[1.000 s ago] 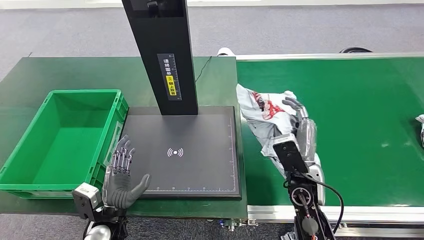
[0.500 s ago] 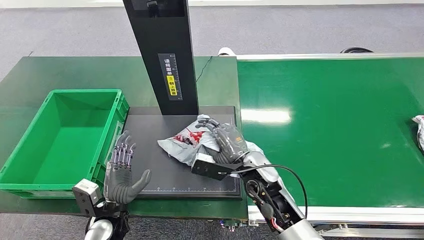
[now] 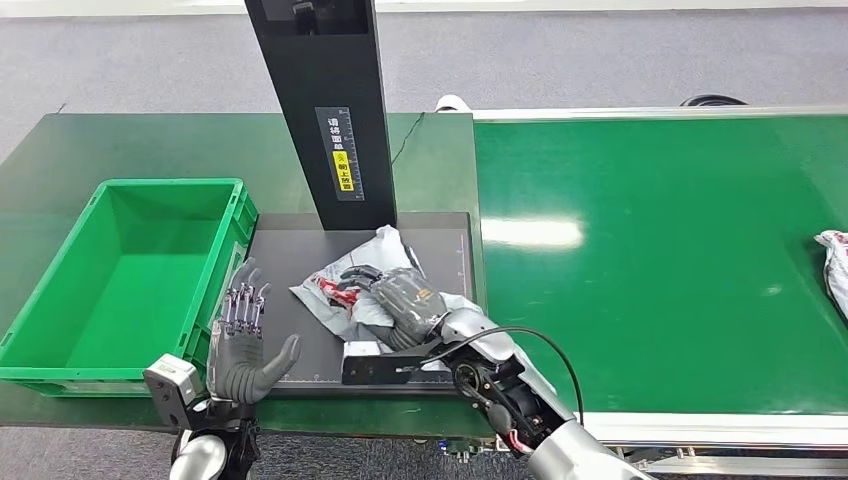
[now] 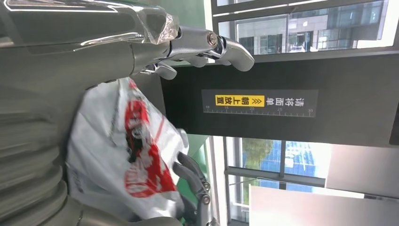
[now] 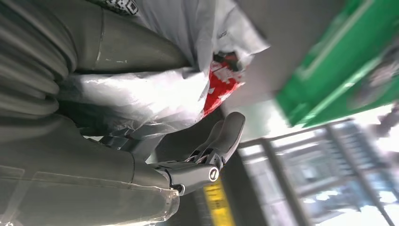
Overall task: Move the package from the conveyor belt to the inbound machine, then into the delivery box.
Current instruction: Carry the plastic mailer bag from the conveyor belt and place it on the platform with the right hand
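The package (image 3: 345, 285), a crumpled grey bag with red print, now lies on the black platform of the inbound machine (image 3: 300, 250), having left the conveyor belt (image 3: 660, 250) within the last second. The right robot hand (image 3: 400, 300) still grips it, fingers curled over the bag. The left robot hand (image 3: 243, 345) waits spread, holding nothing, beside the delivery box (image 3: 60, 290) on the desk (image 3: 150, 145). Transfer into the box remains.

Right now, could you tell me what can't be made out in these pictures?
- Head view: the right hand covers the middle of the package; its label can't be read.
- Head view: a second parcel on the belt is cut off by the picture's edge.
- Right wrist view: the green box is blurred.
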Robot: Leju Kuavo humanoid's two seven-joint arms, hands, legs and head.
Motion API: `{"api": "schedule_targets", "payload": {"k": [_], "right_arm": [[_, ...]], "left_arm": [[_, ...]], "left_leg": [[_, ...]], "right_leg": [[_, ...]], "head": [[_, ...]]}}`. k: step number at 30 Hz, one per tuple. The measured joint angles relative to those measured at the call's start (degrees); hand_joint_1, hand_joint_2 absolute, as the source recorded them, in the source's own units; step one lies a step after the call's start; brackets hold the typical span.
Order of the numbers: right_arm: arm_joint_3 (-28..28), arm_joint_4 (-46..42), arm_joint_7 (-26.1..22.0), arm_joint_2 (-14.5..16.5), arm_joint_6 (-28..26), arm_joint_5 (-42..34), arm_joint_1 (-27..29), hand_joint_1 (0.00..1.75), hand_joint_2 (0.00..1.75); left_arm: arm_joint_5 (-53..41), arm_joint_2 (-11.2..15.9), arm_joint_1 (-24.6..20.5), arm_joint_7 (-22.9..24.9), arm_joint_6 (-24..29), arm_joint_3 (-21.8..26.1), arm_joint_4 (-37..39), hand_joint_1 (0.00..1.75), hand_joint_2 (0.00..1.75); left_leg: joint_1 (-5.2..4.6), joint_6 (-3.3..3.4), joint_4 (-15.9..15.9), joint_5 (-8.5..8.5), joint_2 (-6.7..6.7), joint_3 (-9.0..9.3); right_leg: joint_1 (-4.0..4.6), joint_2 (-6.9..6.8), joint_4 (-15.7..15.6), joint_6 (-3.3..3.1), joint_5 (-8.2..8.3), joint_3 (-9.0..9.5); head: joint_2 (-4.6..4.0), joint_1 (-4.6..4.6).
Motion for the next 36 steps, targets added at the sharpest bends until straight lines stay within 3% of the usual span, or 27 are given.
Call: {"api": "schedule_targets", "payload": {"k": [5,15,16,20,21,28,36], "right_arm": [[3.09,0.83,-4.08,1.03,-2.23,-2.61,-0.10,1.75,1.75],[5.30,1.12,-4.57,1.28,-3.20,-4.84,-0.68,1.75,1.75],[5.38,1.16,-4.61,1.27,-3.65,-5.29,-0.69,1.69,1.75],[5.43,1.34,-3.70,1.10,-5.92,-7.55,-0.70,0.07,1.75],[5.22,1.37,-3.20,1.00,-6.20,-8.22,-0.70,0.00,1.75],[1.28,1.42,0.12,-0.70,-2.81,-14.28,-0.17,0.00,1.75],[-3.40,1.14,0.33,-2.09,-0.97,-18.10,2.44,0.00,1.75]], "left_arm": [[0.08,0.00,-0.75,0.02,0.02,-0.04,0.60,0.00,1.75],[0.15,0.00,-0.91,0.10,0.06,-0.03,0.70,0.00,1.75],[0.15,0.01,-0.90,0.10,0.06,-0.03,0.70,0.00,1.75],[0.16,0.05,-0.80,0.10,0.06,-0.01,0.70,0.00,1.75],[0.16,0.07,-0.73,0.10,0.06,-0.01,0.70,0.00,1.75],[0.01,0.16,-0.26,0.28,-0.07,0.01,0.70,0.00,1.75],[-0.41,0.17,-0.23,0.91,-0.26,-0.03,0.70,0.00,1.75]], "left_leg": [[-0.01,0.00,0.00,0.00,0.00,-0.02],[-0.01,0.00,0.01,0.00,-0.01,-0.01],[-0.01,0.00,0.00,0.00,-0.01,-0.01],[-0.01,0.00,0.00,0.00,-0.01,-0.01],[-0.01,0.00,0.01,0.00,-0.01,-0.01],[-0.02,0.00,0.01,0.00,-0.02,0.00],[-0.02,0.00,0.01,0.00,-0.02,0.00]], "right_leg": [[-0.01,0.00,0.00,0.00,0.00,0.00],[-0.01,-0.01,0.00,0.00,0.00,0.00],[-0.01,-0.01,0.00,0.00,0.00,0.00],[-0.01,-0.01,0.00,0.00,0.00,0.00],[-0.01,-0.01,0.00,0.00,0.00,0.00],[-0.04,-0.01,-0.01,0.01,0.00,0.01],[-0.03,-0.01,-0.01,0.01,0.00,0.00]], "head": [[0.00,0.01],[0.00,-0.01],[0.00,-0.01],[0.00,0.01],[0.00,0.01],[0.00,0.01],[0.00,-0.01]]}}
